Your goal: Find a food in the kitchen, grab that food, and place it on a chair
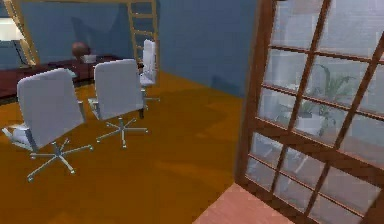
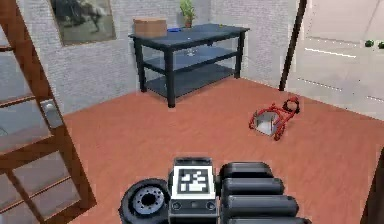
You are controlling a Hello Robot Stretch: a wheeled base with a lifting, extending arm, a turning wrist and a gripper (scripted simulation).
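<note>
Three white office chairs stand on the orange floor in the forward view's left: one nearest (image 1: 50, 108), one in the middle (image 1: 120, 90) and one farther back (image 1: 148, 62). Behind them is a dark table (image 1: 40, 72) with a brown round thing (image 1: 80, 48) on it. At the arm side view's bottom edge the retracted arm shows a white marker square (image 2: 193, 182), with the gripper's dark body (image 2: 148, 200) right of it. Its far end is not clear, so I cannot tell whether it holds anything.
A wooden glass-paned door (image 1: 320, 110) stands close at the forward view's right and again at the arm side view's left (image 2: 35, 130). A dark blue shelf table (image 2: 190, 50) carries a cardboard box (image 2: 150, 27) and a plant (image 2: 187, 12). A red thing (image 2: 277, 117) lies on the floor near a white door (image 2: 340, 50).
</note>
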